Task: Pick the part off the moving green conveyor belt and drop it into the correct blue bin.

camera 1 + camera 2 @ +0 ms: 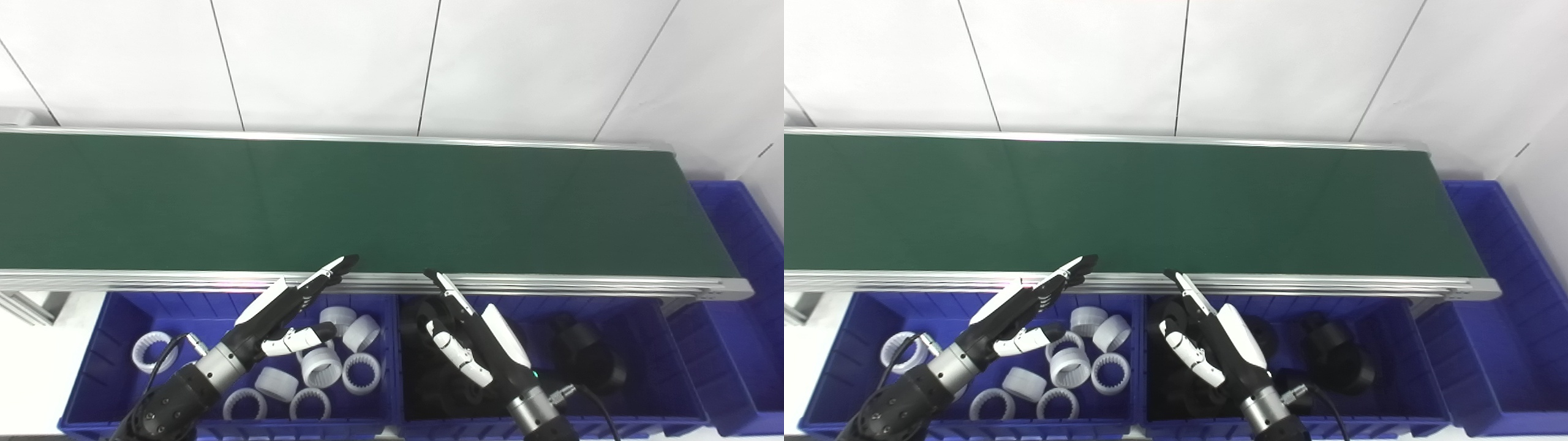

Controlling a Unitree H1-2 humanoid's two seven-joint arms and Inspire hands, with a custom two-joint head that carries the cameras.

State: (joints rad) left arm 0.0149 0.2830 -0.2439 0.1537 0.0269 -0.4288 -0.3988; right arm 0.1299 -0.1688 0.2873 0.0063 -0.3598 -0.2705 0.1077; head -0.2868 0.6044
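Fingers [331, 269] of both glossy hands spread apart, empty, above bins of ribbed white rings [321, 366] and matte black parts [588, 355].

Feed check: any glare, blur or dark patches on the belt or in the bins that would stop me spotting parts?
Left eye view: belt evenly lit and sharp, no glare; a faint pink glint on the near rail. Right eye view: white rings stand out clearly, but the black parts merge into shadow in their bin, outlines hard to separate. Both hands are sharp, without motion blur.
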